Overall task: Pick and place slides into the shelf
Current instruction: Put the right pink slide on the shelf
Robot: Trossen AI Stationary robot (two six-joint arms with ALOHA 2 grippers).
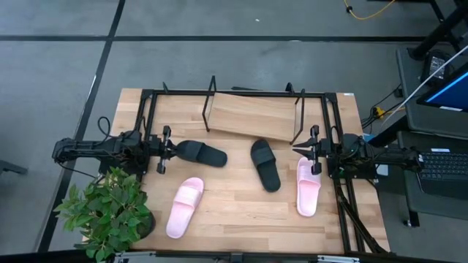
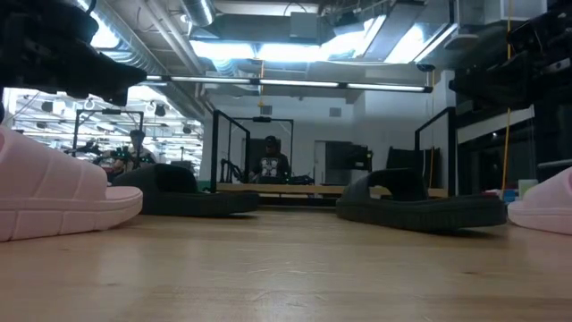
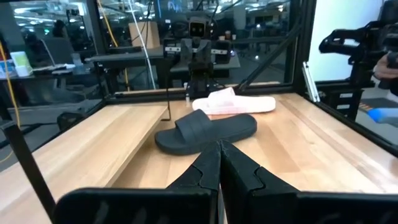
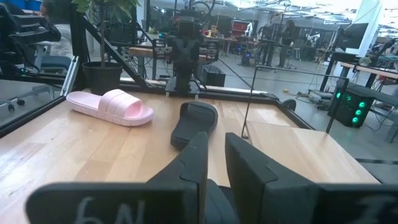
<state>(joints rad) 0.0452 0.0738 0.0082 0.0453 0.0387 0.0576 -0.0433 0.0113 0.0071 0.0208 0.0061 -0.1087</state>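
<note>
Four slides lie loose on the worktop [image 1: 241, 219] in the high view, none yet on the shelf [image 1: 252, 117] at the far edge. Left pincer [image 1: 170, 148], fingers pressed together, hovers just beside the toe of a black slide [image 1: 201, 153]. Right pincer [image 1: 306, 150], fingers slightly apart and holding nothing, hangs near a pink slide [image 1: 308, 186]. A second black slide [image 1: 265, 165] and pink slide [image 1: 184, 207] sit between.

Low view: slides rest flat.

Left wrist view: the closed fingers [image 3: 205, 174] point at a black slide [image 3: 205, 132], apart from it. A good pick likely needs them opened first, then lowered over the strap.

Right wrist view: narrowly parted fingers [image 4: 245, 165] face the other black slide [image 4: 194, 123].
</note>
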